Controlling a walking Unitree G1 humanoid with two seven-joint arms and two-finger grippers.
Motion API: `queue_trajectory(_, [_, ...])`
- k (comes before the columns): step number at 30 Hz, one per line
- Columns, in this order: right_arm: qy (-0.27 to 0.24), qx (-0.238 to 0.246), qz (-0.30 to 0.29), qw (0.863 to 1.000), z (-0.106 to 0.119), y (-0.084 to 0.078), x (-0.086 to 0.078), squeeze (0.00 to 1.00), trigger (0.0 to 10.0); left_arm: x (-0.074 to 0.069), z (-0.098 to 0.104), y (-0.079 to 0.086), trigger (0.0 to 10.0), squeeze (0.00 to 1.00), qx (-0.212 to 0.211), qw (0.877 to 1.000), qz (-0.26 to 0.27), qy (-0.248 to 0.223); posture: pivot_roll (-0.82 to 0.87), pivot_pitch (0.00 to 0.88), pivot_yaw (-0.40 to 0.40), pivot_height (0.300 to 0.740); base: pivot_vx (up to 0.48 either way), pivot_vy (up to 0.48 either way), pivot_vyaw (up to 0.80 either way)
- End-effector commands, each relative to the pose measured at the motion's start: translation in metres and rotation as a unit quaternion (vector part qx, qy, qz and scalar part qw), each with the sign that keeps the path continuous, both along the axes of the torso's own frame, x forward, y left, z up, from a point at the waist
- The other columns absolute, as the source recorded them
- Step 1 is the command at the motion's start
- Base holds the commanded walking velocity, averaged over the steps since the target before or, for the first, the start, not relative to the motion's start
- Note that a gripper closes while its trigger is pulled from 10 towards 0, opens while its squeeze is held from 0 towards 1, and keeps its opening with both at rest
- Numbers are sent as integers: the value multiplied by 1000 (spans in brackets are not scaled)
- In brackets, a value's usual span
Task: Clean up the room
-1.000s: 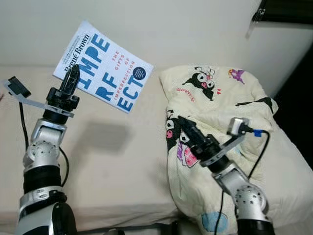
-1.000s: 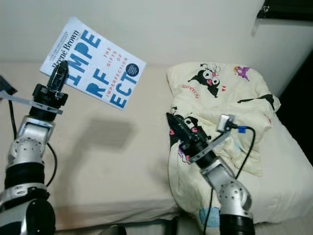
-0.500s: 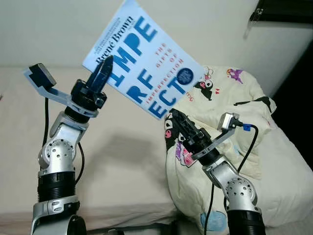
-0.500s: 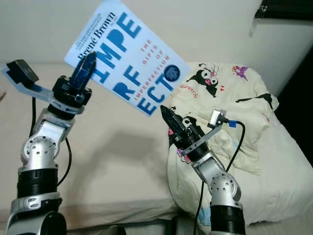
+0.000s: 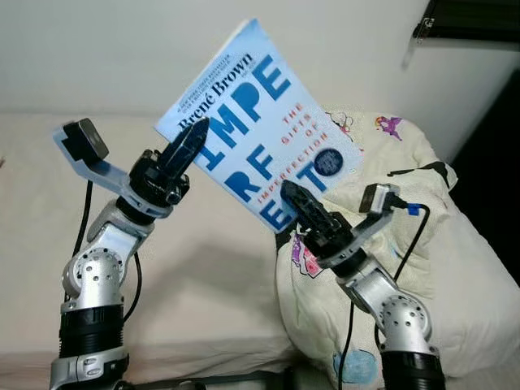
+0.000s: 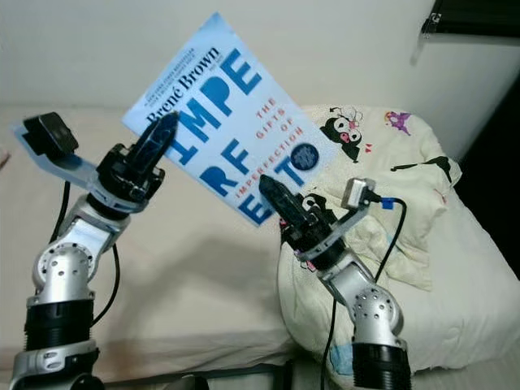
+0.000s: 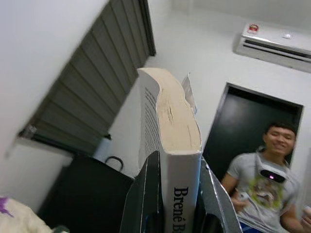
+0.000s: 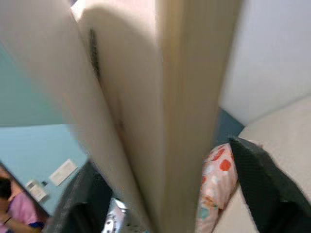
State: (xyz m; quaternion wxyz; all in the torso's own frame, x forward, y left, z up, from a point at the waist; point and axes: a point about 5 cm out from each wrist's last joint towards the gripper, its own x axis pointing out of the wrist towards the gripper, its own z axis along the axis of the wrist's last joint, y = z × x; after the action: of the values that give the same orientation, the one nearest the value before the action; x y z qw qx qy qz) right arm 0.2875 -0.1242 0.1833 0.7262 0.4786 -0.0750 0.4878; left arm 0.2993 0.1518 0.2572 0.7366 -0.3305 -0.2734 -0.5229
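Biggest first: the bed (image 5: 203,276) with its bare cream sheet and the bunched cartoon-print blanket (image 5: 406,162) on your right look the same as a second ago, so nothing there has been tidied. What changed is the book (image 5: 260,122): a second ago you held it high over the left of the bed, well clear of the right arm; now it has swung across toward the middle, tilted, cover facing the head camera, its lower corner right at the right gripper. Your left gripper (image 5: 187,145) is still clamped on the spine-side edge, fingers closed flat on both covers, and the left wrist view shows the book (image 7: 172,160) pinched between them. Your right gripper (image 6: 276,197) has stayed about where it was, and the book's lower edge has come to it; the right wrist view shows its fingers (image 8: 262,184) spread wide with the page block (image 8: 160,121) sitting between them, not yet squeezed. Reads as a handover being set up: close the right on the book before releasing the left, or it drops. A person (image 7: 262,179) stands by the dark doorway in the left wrist view.
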Motion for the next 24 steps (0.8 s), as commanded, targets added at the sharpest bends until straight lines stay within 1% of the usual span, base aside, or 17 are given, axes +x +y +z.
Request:
queue_trajectory(1, [-17, 8, 18, 1000, 4, 1, -5, 0, 0, -6, 5, -1, 0, 0, 0, 1000, -14, -23, -137, 117, -50, 620, 0, 0, 0])
queue_trajectory(3, [-26, 11, 24, 999, 6, 0, -8, 0, 0, -6, 5, 0, 0, 0, 1, 1000, -11, -21, -137, 117, -50, 620, 0, 0, 0])
queue_trajectory(5, [-33, 16, 29, 999, 9, -2, -10, 0, 0, -3, 5, 4, 0, 0, 1, 1000, 1, -12, -136, 119, -49, 620, 0, 0, 0])
queue_trajectory(8, [-34, 12, 32, 999, 9, -4, -12, 0, 0, 2, 1, 13, 0, 0, 10, 1000, 27, 4, -136, 121, -49, 620, 0, 0, 0])
queue_trajectory(11, [-34, 12, 33, 999, 8, -4, -13, 0, 0, 3, 0, 15, 0, 0, 12, 999, 34, 7, -136, 121, -49, 620, 0, 0, 0])
queue_trajectory(14, [-35, 9, 39, 999, 7, -5, -16, 0, 0, 13, -2, 32, 0, 0, 8, 997, 75, 27, -136, 122, -49, 620, 0, 0, 0])
queue_trajectory(15, [-35, 9, 39, 999, 7, -5, -16, 0, 0, 13, -2, 32, 0, 0, 8, 997, 75, 27, -136, 122, -49, 620, 0, 0, 0])
queue_trajectory(16, [-35, 9, 39, 999, 7, -5, -16, 0, 0, 15, -2, 36, 0, 0, 7, 996, 82, 32, -136, 123, -49, 620, 0, 0, 0])
queue_trajectory(17, [-34, 8, 36, 999, 7, -6, -16, 0, 0, 16, -4, 38, 4588, 294, 6, 996, 73, 47, -136, 123, -47, 620, 0, 0, 0])
queue_trajectory(18, [-34, 6, 29, 999, 7, -7, -15, 0, 0, 19, -8, 41, 10000, 1000, -1, 995, 70, 68, -135, 123, -46, 620, 0, 0, 0])
queue_trajectory(19, [-31, 2, 20, 999, 7, -8, -13, 0, 0, 19, -12, 41, 10000, 1000, -1, 995, 61, 80, -136, 122, -45, 620, 0, 0, 0])
queue_trajectory(20, [-31, 2, 20, 999, 7, -8, -13, 0, 0, 19, -12, 41, 10000, 1000, -1, 995, 61, 80, -136, 122, -45, 620, 0, 0, 0])
queue_trajectory(21, [-26, -2, 10, 1000, 6, -9, -11, 0, 0, 18, -16, 41, 10000, 1000, 6, 994, 61, 86, -136, 122, -45, 620, 0, 0, 0])
queue_trajectory(22, [-14, -16, -7, 1000, 2, -10, -7, 0, 0, 20, -23, 42, 10000, 1000, 6, 992, 72, 102, -135, 122, -47, 620, 0, 0, 0])
queue_trajectory(23, [-14, -16, -7, 1000, 2, -10, -7, 0, 0, 20, -23, 42, 10000, 1000, 6, 992, 72, 102, -135, 122, -47, 620, 0, 0, 0])
queue_trajectory(24, [-2, -27, -24, 999, -2, -11, -2, 0, 0, 23, -32, 45, 10000, 1000, 7, 988, 94, 123, -135, 120, -49, 620, 0, 0, 0])
